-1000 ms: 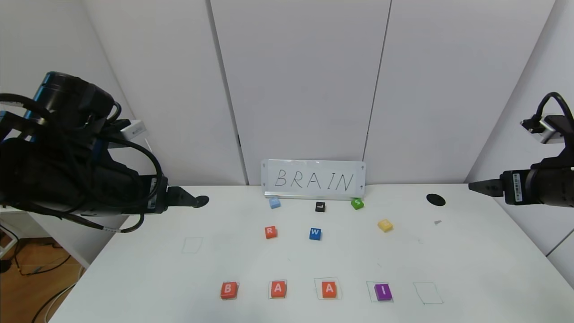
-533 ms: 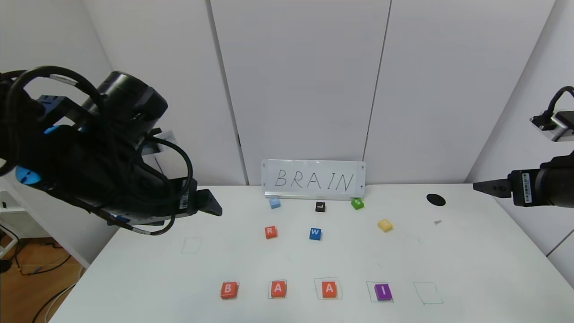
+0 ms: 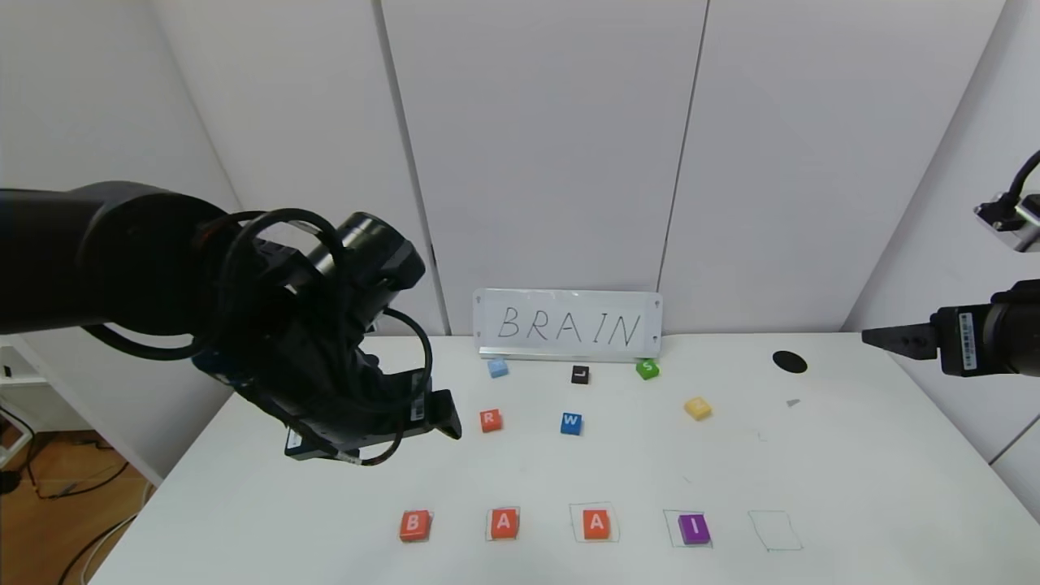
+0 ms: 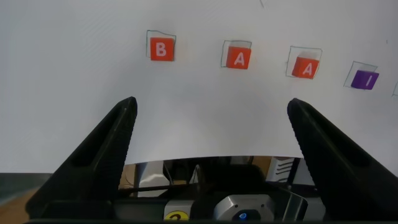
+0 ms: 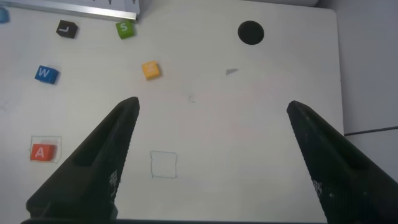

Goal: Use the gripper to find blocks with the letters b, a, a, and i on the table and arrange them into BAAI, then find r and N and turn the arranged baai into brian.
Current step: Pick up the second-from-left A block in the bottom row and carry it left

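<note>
Smooth white table point(image 3: 853, 487): flat square blocks point(image 3: 504, 524) spell BAAI; left gripper point(image 3: 443, 422), jaws wide, empty, beside orange r point(image 3: 490, 420); right gripper point(image 3: 881, 337) likewise spread.

blocks point(image 3: 552, 526) in near-edge row on table point(image 3: 853, 487) | r point(image 3: 490, 420) behind | W point(image 3: 698, 408) right of r

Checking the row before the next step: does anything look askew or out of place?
The purple I sits skewed, off-centre in its green square. The B and both A's look tidy.
</note>
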